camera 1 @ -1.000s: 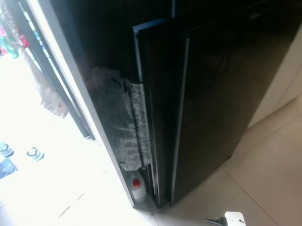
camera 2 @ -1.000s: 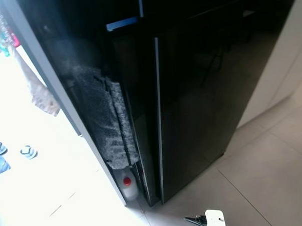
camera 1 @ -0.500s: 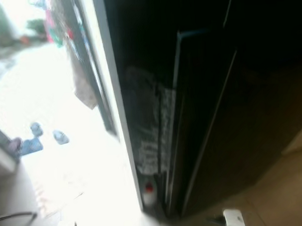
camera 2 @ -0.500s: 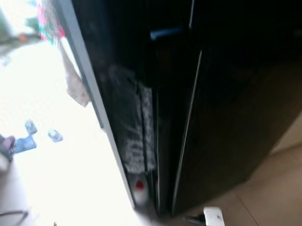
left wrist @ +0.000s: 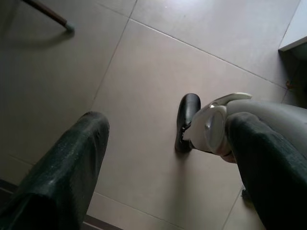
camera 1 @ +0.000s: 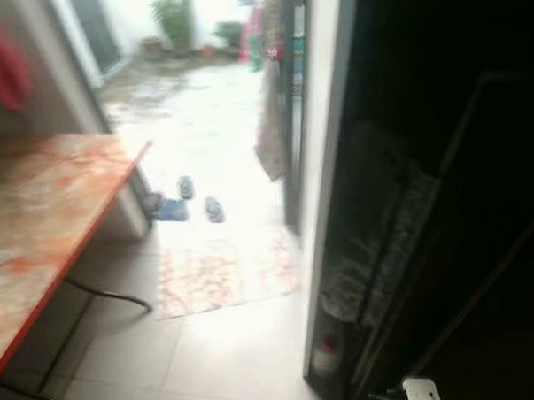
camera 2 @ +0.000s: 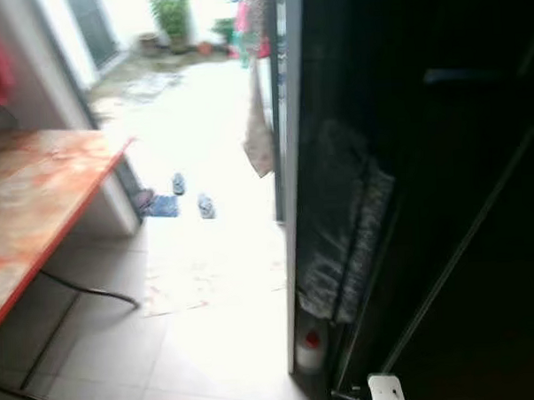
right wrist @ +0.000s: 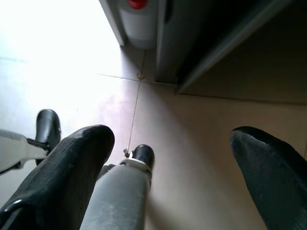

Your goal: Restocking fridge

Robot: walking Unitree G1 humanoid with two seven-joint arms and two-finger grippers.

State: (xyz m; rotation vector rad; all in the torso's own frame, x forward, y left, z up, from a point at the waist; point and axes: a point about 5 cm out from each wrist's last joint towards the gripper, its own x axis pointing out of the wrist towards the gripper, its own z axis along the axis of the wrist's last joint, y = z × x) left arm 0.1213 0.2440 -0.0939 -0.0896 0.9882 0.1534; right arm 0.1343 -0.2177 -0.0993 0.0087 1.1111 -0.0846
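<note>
Left pincer (left wrist: 163, 158) and right pincer (right wrist: 172, 163): both mine, both hanging low over the tiled floor (left wrist: 158, 62), fingers spread wide, nothing held. Fridge (camera 2: 462, 200): dark, glossy, on my right beside the white door frame (camera 2: 294, 208), with a grey mat (camera 2: 344, 228) and a red-capped white bottle (camera 2: 311, 347) in the gap between. Orange-topped counter (camera 1: 46, 218): on my left; slippers (camera 1: 200, 198) near the bright doorway.
</note>
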